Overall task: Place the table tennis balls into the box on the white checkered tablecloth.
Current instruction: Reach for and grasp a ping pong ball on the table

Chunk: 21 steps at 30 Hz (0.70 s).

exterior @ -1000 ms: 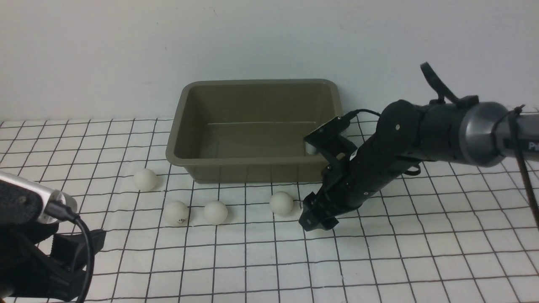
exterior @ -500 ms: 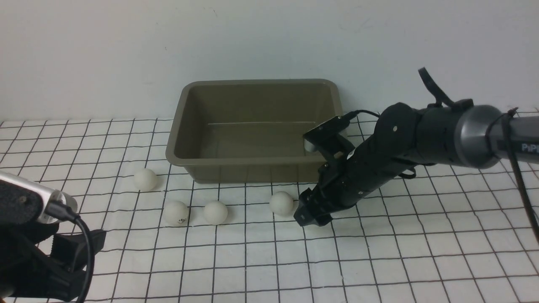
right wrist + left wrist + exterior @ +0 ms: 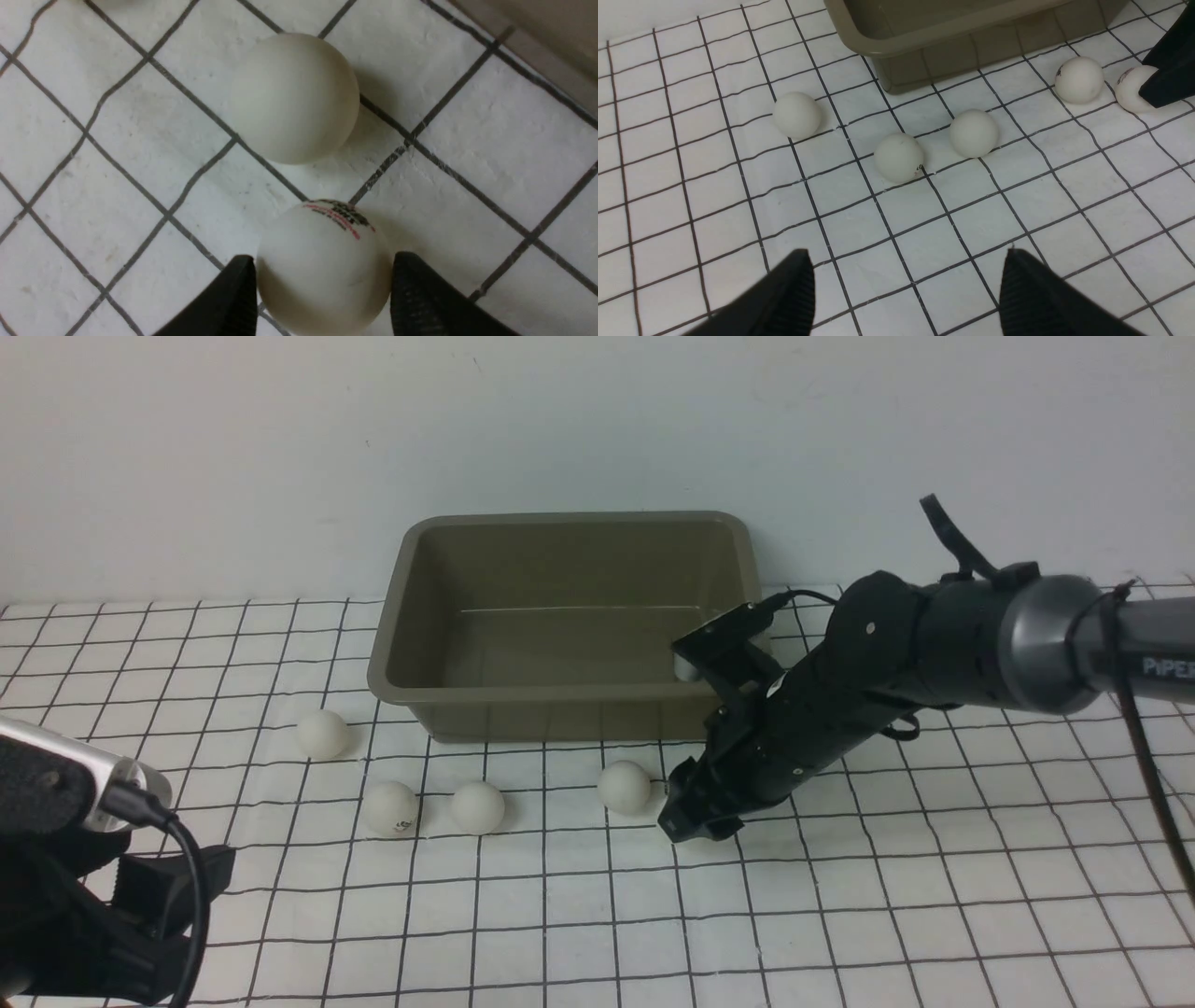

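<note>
The olive-brown box (image 3: 560, 616) stands at the back of the white checkered tablecloth (image 3: 840, 915). Several white table tennis balls lie in front of it: one far left (image 3: 322, 734), a marked one (image 3: 390, 807), one beside it (image 3: 478, 806) and one nearer the middle (image 3: 625, 788). My right gripper (image 3: 323, 261) is down at the cloth, shut on another ball (image 3: 324, 275) with red and black print; both pads touch its sides. The front view hides that ball behind the gripper (image 3: 695, 817). My left gripper (image 3: 903, 266) hangs open and empty, nearer me than the left-hand balls.
The box's front wall (image 3: 971, 42) lies just behind the row of balls. An unmarked ball (image 3: 294, 98) sits close beyond the gripped one. My left arm (image 3: 75, 859) fills the front view's lower left corner. A pale wall rises behind the box.
The right gripper slid a little left along the cloth and its jaws closed onto the printed ball. The left arm and the other balls stayed put.
</note>
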Motion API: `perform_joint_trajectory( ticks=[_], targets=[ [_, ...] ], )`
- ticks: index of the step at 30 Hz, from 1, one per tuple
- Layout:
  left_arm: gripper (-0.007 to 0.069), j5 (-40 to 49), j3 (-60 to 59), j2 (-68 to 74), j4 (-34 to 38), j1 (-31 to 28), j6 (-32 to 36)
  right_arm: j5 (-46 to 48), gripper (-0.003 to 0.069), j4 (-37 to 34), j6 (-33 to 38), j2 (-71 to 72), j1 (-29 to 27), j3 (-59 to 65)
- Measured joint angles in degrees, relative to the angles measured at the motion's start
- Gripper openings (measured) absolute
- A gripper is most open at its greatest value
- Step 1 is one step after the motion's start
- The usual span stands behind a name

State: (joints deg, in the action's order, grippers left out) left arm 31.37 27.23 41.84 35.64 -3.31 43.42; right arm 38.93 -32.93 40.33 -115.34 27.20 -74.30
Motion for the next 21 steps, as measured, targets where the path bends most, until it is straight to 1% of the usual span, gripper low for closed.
perform_joint_trajectory(
  ticks=[7, 11, 18, 21],
  targets=[
    [0.0478, 0.0, 0.0, 0.0, 0.0, 0.0, 0.0, -0.1, 0.0357, -1.8, 1.6, -0.2, 0.0, 0.0],
    [0.0478, 0.0, 0.0, 0.0, 0.0, 0.0, 0.0, -0.3, 0.0337, -3.1, 2.1, -0.2, 0.0, 0.0],
    [0.0478, 0.0, 0.0, 0.0, 0.0, 0.0, 0.0, -0.4, 0.0336, -2.9, 2.5, -0.2, 0.0, 0.0],
    [0.0478, 0.0, 0.0, 0.0, 0.0, 0.0, 0.0, -0.3, 0.0336, -1.2, 2.7, 1.0, 0.0, 0.0]
  ],
)
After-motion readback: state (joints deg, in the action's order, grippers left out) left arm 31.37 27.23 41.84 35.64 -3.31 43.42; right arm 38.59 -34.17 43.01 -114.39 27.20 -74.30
